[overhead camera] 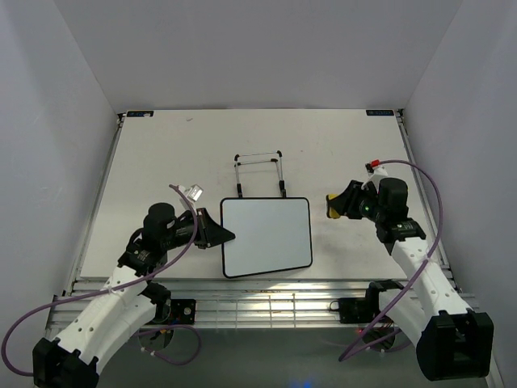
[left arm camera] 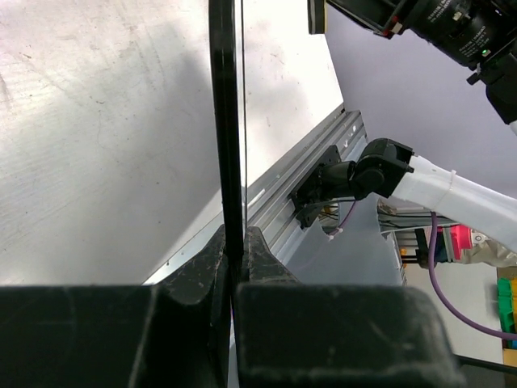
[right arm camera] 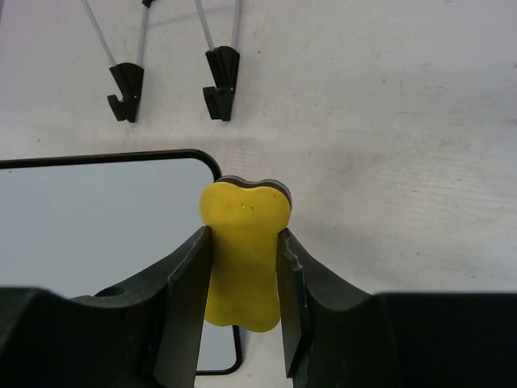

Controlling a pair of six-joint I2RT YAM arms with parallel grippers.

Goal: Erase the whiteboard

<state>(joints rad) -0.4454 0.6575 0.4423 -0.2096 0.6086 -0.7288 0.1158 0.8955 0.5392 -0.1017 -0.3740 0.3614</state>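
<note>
The whiteboard [overhead camera: 266,236] is white with a thin black frame and is held up over the table, its surface looking blank. My left gripper [overhead camera: 224,236] is shut on its left edge; in the left wrist view the black frame [left arm camera: 229,121] runs edge-on between the fingers. My right gripper [overhead camera: 333,206] is shut on a yellow bone-shaped eraser [right arm camera: 242,250] with a dark underside, held just off the board's upper right corner [right arm camera: 206,166]. The eraser [overhead camera: 331,207] is apart from the board's surface.
A thin grey wire stand [overhead camera: 259,172] lies behind the board; its two hooked feet [right arm camera: 220,81] show in the right wrist view. The white table [overhead camera: 161,162] ends in a metal rail [overhead camera: 258,291] at the near edge.
</note>
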